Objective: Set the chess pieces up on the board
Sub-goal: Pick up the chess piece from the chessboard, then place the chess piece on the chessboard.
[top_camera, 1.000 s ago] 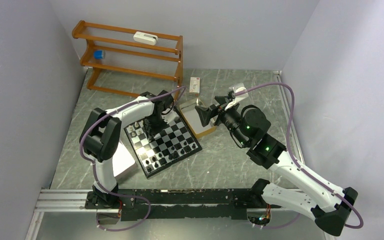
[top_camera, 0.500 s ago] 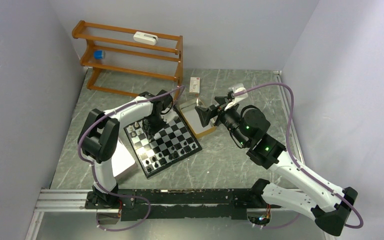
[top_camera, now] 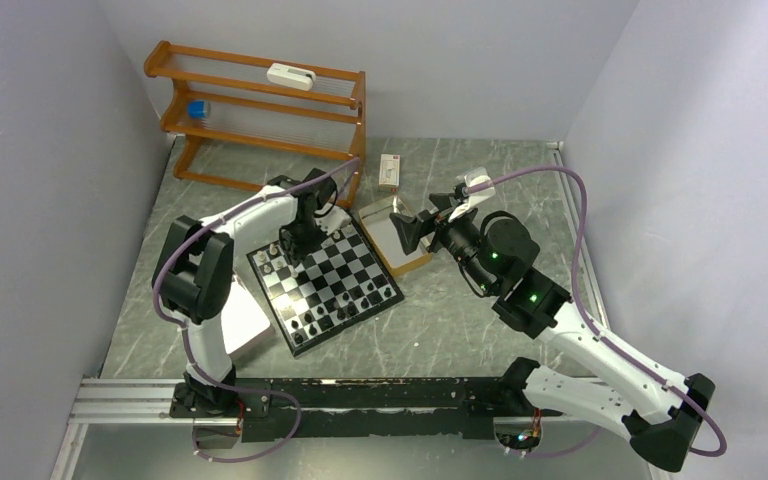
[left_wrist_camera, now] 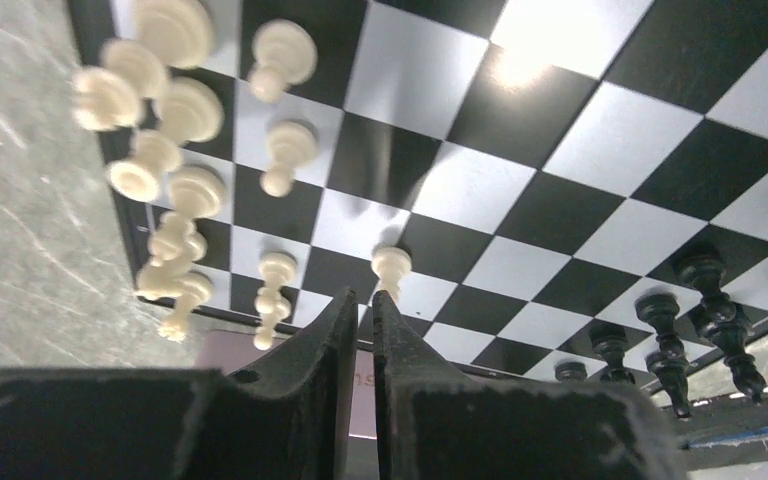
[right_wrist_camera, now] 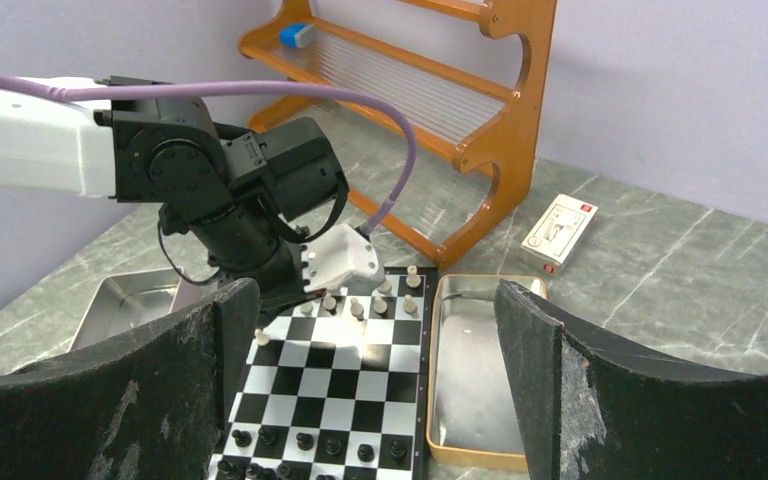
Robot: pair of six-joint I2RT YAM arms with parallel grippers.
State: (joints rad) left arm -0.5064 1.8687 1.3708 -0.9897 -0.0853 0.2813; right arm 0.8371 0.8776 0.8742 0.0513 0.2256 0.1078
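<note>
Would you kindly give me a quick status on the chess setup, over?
Left gripper jaws shut, empty, over board. Right gripper jaws open above tray. White pawns incomplete. No obstruction.

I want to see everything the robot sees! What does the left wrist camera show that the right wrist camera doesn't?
Only the left wrist view: the left end effector up close, its tips pinched together with nothing between them, just short of a cream pawn.
Only the right wrist view: the wooden rack, a small white box, a metal tray beside the board, the left arm from outside, and the right end effector spread wide open.
Both: the board, the cream pieces and the black pieces.
</note>
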